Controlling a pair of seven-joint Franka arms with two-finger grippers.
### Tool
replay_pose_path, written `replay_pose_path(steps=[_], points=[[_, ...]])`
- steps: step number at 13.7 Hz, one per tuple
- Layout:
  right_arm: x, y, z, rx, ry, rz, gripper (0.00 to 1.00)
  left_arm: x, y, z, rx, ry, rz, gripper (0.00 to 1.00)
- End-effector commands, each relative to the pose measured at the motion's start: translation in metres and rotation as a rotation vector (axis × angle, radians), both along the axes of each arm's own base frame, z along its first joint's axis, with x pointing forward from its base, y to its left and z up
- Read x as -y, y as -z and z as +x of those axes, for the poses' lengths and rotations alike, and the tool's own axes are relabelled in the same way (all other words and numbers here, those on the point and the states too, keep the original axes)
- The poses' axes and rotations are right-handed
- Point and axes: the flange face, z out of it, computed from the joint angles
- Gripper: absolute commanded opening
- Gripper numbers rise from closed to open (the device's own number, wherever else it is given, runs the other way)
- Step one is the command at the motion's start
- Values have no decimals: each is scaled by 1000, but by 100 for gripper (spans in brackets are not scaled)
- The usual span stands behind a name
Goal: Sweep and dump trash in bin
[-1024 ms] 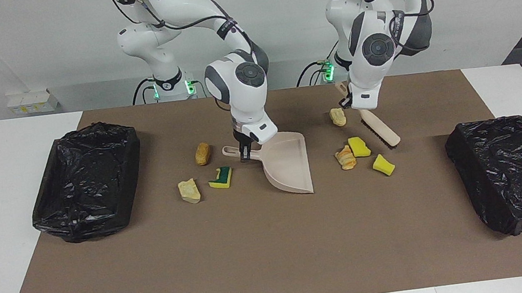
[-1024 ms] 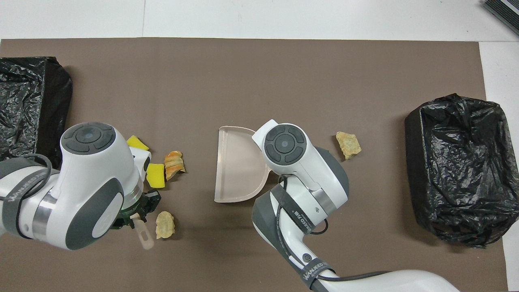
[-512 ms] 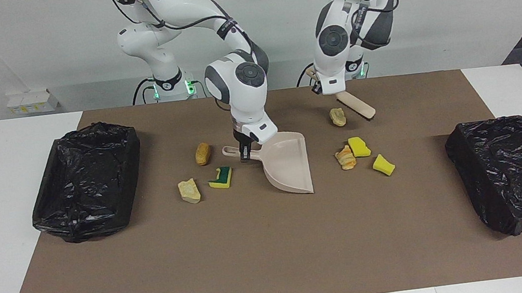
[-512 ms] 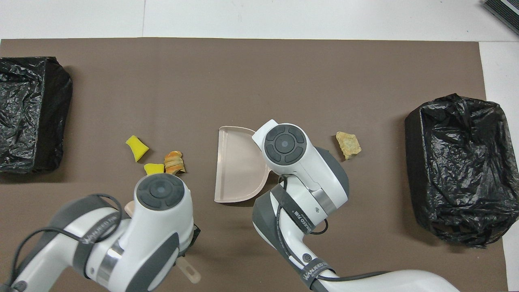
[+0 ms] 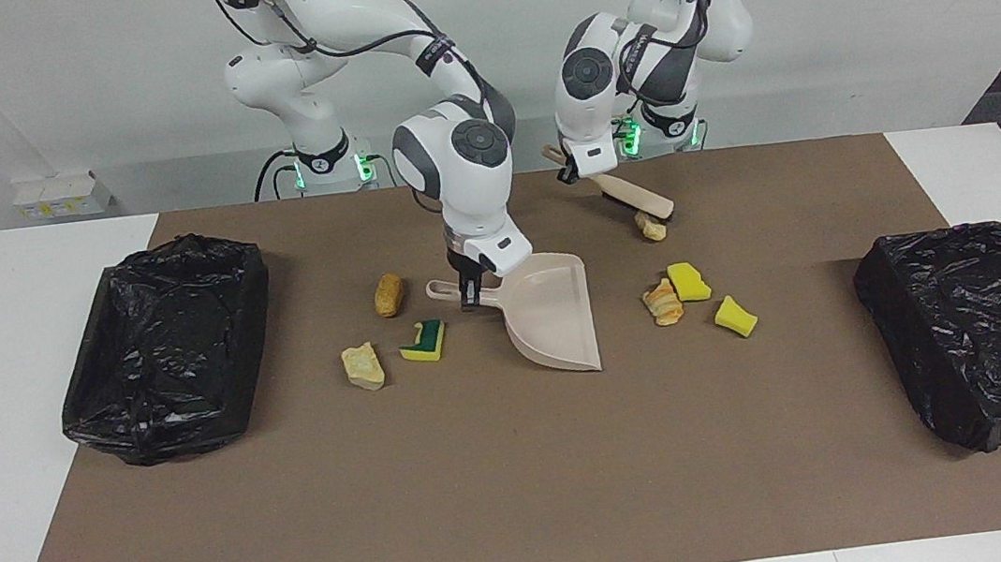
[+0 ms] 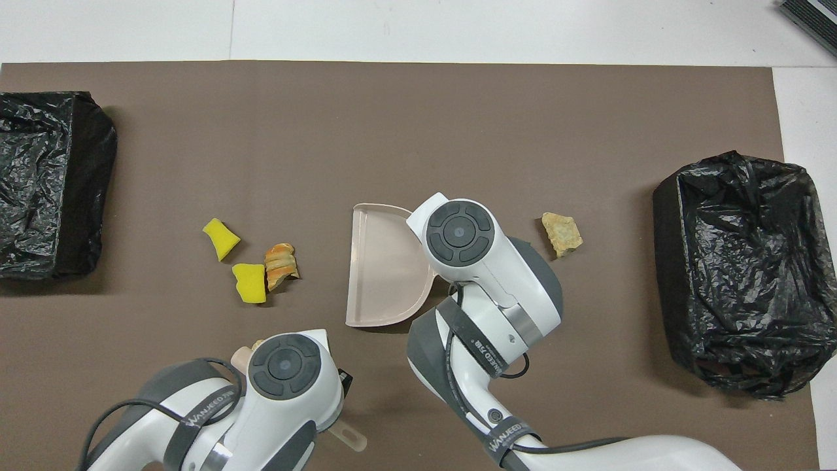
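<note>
The beige dustpan (image 5: 551, 313) (image 6: 382, 268) lies flat on the brown mat, and my right gripper (image 5: 468, 302) is shut on its handle. My left gripper (image 5: 571, 174) is shut on the handle of the wooden brush (image 5: 632, 195), which slants down over the mat's edge nearest the robots. Its head ends right beside a tan scrap (image 5: 650, 226). More trash lies toward the left arm's end: an orange bread piece (image 5: 662, 302) (image 6: 281, 265) and two yellow sponge chunks (image 5: 688, 281) (image 5: 735, 315). By the dustpan handle lie a green-and-yellow sponge (image 5: 423, 341), a tan piece (image 5: 388, 295) and a pale piece (image 5: 363, 366) (image 6: 561, 233).
A black-lined bin (image 5: 164, 348) (image 6: 739, 275) stands at the right arm's end of the mat. Another black-bagged bin (image 5: 987, 329) (image 6: 46, 183) sits at the left arm's end. In the overhead view, my arms hide both grippers and some scraps.
My left arm has drawn the brush back from beside the yellow sponges toward the robots and the table's middle. The right arm and the dustpan have not moved.
</note>
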Motion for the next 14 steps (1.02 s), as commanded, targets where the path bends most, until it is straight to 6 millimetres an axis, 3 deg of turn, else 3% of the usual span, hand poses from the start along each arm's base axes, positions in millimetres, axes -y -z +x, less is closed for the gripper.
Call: replay_pose_path(steps=[1, 3, 6, 8, 11, 14], points=[[2, 0, -4, 24, 0, -2, 0, -27, 7, 35, 38, -40, -60, 0], [2, 0, -4, 23, 0, -3, 0, -42, 1, 79, 45, -35, -88, 0], [2, 0, -4, 24, 0, -2, 0, -32, -16, 124, 95, 95, -134, 0], [2, 0, -4, 24, 0, -2, 0, -23, -33, 138, 90, 200, -151, 0], [2, 0, -4, 24, 0, -2, 0, -26, -63, 141, 112, 320, -199, 0], [1, -1, -4, 29, -3, 2, 0, -59, -76, 149, 124, 462, -148, 0]])
